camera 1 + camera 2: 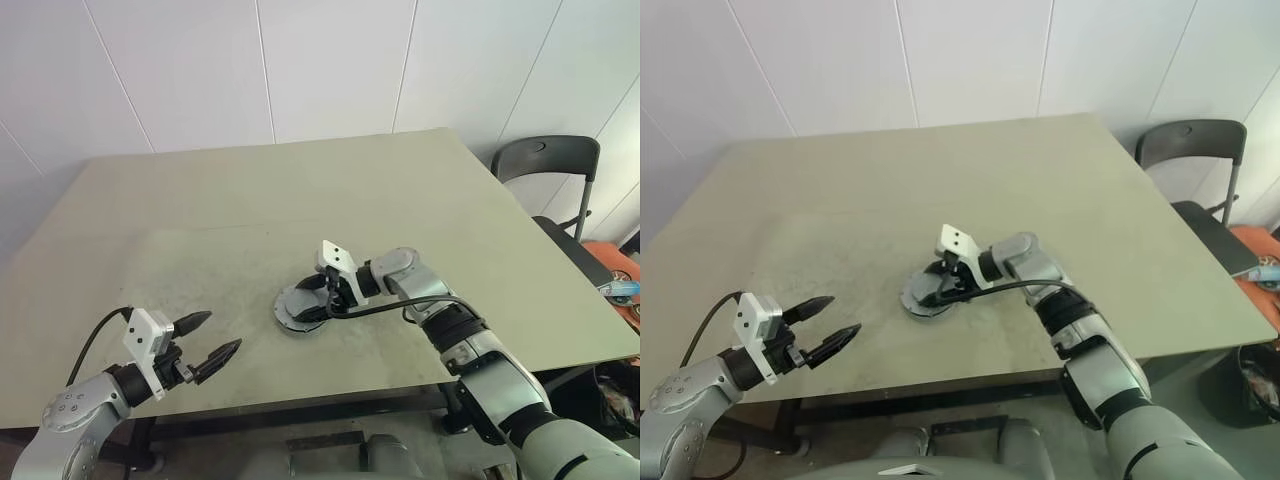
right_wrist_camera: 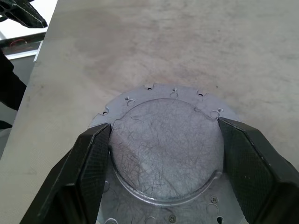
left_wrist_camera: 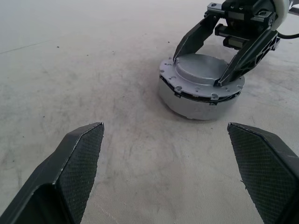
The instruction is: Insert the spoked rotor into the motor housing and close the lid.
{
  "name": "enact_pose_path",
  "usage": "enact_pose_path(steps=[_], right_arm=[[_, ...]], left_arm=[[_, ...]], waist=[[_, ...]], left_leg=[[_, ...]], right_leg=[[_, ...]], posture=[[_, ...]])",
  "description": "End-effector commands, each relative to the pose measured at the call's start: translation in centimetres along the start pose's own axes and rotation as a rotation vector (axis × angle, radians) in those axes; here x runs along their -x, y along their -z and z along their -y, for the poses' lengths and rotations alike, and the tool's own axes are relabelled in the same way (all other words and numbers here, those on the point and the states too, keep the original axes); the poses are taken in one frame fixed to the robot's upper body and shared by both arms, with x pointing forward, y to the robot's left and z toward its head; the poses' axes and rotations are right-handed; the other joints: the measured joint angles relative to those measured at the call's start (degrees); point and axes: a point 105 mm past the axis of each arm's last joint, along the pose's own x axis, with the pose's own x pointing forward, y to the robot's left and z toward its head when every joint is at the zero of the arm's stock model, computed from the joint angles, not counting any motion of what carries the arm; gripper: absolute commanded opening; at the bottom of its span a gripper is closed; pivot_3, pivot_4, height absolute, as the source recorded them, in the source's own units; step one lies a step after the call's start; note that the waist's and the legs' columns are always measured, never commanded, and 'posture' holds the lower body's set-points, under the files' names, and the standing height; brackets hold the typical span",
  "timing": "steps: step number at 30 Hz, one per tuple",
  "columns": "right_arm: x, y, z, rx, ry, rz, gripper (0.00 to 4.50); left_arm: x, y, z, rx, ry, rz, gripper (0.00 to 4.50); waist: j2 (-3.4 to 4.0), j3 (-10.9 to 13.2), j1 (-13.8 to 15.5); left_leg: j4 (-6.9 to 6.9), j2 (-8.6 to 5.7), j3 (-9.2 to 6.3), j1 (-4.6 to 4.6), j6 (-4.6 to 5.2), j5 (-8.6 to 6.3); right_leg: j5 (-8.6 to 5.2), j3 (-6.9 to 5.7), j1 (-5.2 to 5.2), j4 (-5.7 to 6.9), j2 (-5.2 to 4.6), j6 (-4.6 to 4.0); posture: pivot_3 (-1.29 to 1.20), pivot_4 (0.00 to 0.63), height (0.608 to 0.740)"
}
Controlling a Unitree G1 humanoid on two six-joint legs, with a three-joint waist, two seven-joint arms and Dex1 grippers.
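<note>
Two fingers (image 2: pixel 88 163) on lid (image 2: pixel 166 149) edges

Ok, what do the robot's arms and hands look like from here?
Silver-grey jointed arms with black bands. Each ends in a white boxy wrist block and two black pointed fingers with cross-hatched pads: left hand, right hand. A black cable loops along each forearm.

My two head eyes look forward and down over the table (image 1: pixel 300 200), nearly alike. My left wrist view looks low across the tabletop from near at the lid (image 3: pixel 202 70). My right wrist view looks steeply down on that lid, very close. All four share it.
</note>
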Motion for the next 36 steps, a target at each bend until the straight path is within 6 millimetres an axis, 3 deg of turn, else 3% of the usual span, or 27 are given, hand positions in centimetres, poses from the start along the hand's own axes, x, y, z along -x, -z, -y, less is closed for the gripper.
enact_pose_path(steps=[1, 6, 10, 18, 22, 28, 32, 33, 36], right_arm=[[-0.2, -0.4, -0.1, 0.021, -0.007, 0.003, 3.22], [-0.1, 0.2, 0.0, 0.016, -0.001, -0.017, 3.22], [-0.1, 1.7, -0.1, 0.018, -0.004, -0.075, 3.22], [-0.2, 2.0, -0.2, 0.007, -0.001, -0.076, 3.22], [-0.3, 1.9, -0.2, 0.007, 0.000, -0.075, 3.22], [-0.5, 1.8, -0.1, 0.010, -0.001, -0.073, 3.22], [-0.6, 1.7, -0.1, 0.010, 0.000, -0.067, 3.22], [-0.6, 1.6, -0.1, 0.011, 0.000, -0.065, 3.22], [-0.7, 1.7, -0.2, 0.010, -0.001, -0.063, 3.22]], left_arm=[[0.1, -0.7, -0.2, -0.031, -0.005, 0.021, 4.50], [0.1, -0.8, -0.1, -0.030, -0.007, 0.021, 4.50], [0.1, -0.9, -0.1, -0.030, -0.007, 0.022, 4.50], [-0.8, -1.7, 0.0, 0.015, 0.012, 0.036, 4.50], [-2.0, -2.7, 0.0, 0.028, 0.028, 0.057, 3.65], [-4.7, -3.7, -0.4, -0.017, 0.062, 0.063, 1.61], [-7.3, -2.7, -1.6, -0.085, 0.036, -0.014, 0.25], [-7.7, -2.3, -1.7, -0.101, 0.043, -0.033, 0.02], [-8.8, -1.6, -1.4, -0.088, 0.074, -0.040, 0.00]], waist=[[0.00, 0.00, -0.01], [0.00, 0.00, -0.01], [0.00, 0.00, -0.02], [-0.01, -0.01, 0.01], [-0.03, -0.02, 0.05], [-0.04, -0.04, 0.00], [-0.01, -0.09, 0.01], [-0.01, -0.09, -0.01], [-0.01, -0.11, -0.17]], left_leg=[[0.00, 0.00, 0.00, 0.00, 0.00, 0.00], [0.00, 0.00, 0.00, 0.00, 0.00, 0.00], [0.00, 0.00, 0.00, 0.02, 0.00, 0.00], [0.01, 0.00, 0.00, 0.05, 0.00, 0.00], [0.02, 0.00, -0.01, 0.06, 0.00, 0.00], [0.02, -0.01, -0.01, 0.10, 0.00, 0.00], [0.03, 0.00, -0.02, 0.17, -0.01, 0.01], [0.03, -0.01, -0.02, 0.21, -0.01, 0.01], [0.00, -0.01, -0.02, 0.20, -0.01, 0.01]], right_leg=[[0.00, 0.00, 0.00, 0.00, 0.00, 0.00], [0.00, 0.00, 0.00, 0.00, 0.00, 0.00], [0.00, 0.00, 0.01, 0.00, 0.00, 0.00], [0.00, 0.00, 0.05, 0.01, 0.00, 0.00], [0.00, 0.00, 0.07, 0.03, 0.00, 0.01], [0.01, 0.00, 0.11, 0.03, 0.00, 0.01], [0.03, 0.00, 0.16, 0.06, 0.03, 0.03], [0.05, 0.00, 0.21, 0.05, 0.03, 0.07], [0.10, 0.00, 0.22, 0.00, 0.03, 0.17]], posture=[[0.00, 0.000, 0.740], [0.00, 0.000, 0.740], [0.00, 0.000, 0.740], [0.00, 0.000, 0.740], [0.00, 0.000, 0.740], [0.00, 0.000, 0.740], [0.00, 0.000, 0.740], [0.00, 0.000, 0.740], [0.00, 0.000, 0.740]])
